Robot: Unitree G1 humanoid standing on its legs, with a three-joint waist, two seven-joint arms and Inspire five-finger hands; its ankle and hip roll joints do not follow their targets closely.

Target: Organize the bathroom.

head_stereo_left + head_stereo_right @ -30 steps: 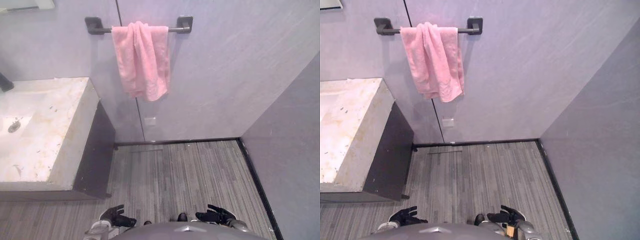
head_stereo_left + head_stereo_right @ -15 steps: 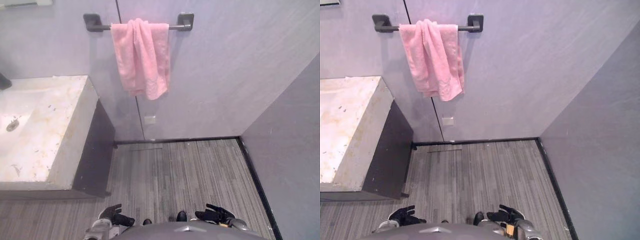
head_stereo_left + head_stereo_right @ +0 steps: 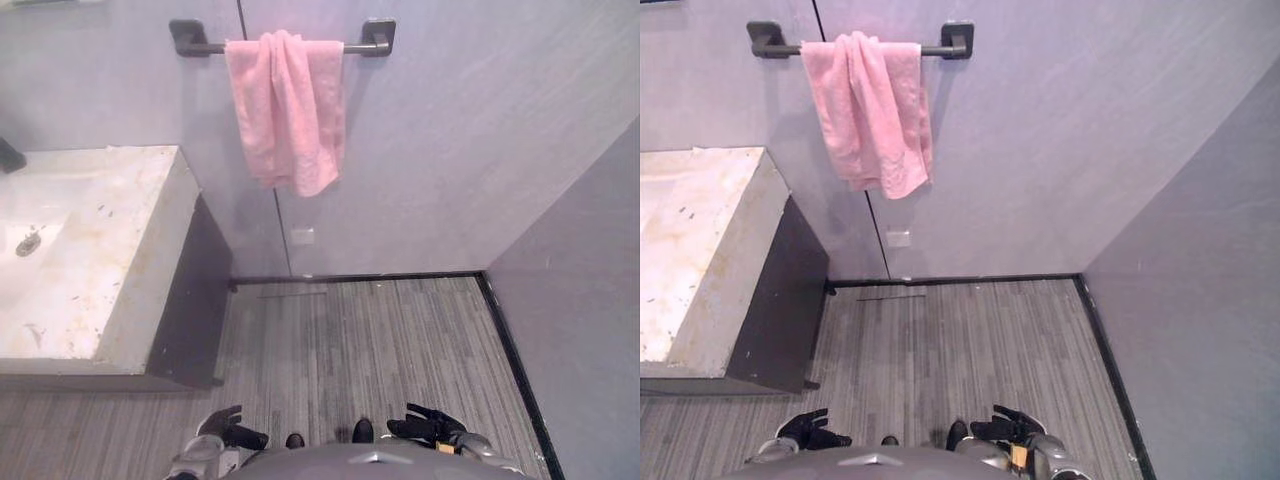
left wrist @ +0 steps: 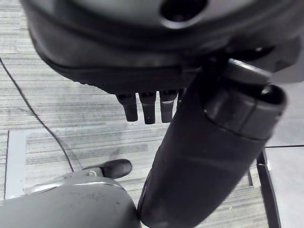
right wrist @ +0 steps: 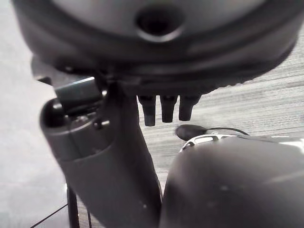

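A pink towel (image 3: 288, 110) hangs bunched over a dark wall bar (image 3: 372, 43) high on the grey wall ahead. My left hand (image 3: 228, 430) rests low beside my body with fingers relaxed and nothing in it; its fingers (image 4: 148, 105) point at the striped floor. My right hand (image 3: 428, 427) hangs low on the other side, open and holding nothing, with its fingers (image 5: 166, 107) straight above the floor. Both hands are far below the towel.
A stained white sink counter (image 3: 150, 240) on a dark cabinet (image 3: 195, 300) stands at the left, with a drain (image 3: 28, 241). A grey side wall (image 3: 590, 310) closes the right. Striped grey floor (image 3: 370, 340) lies between them. A small white plate (image 3: 302, 236) sits low on the back wall.
The whole view has shifted slightly, so the camera moved. Both hands stay low and open.
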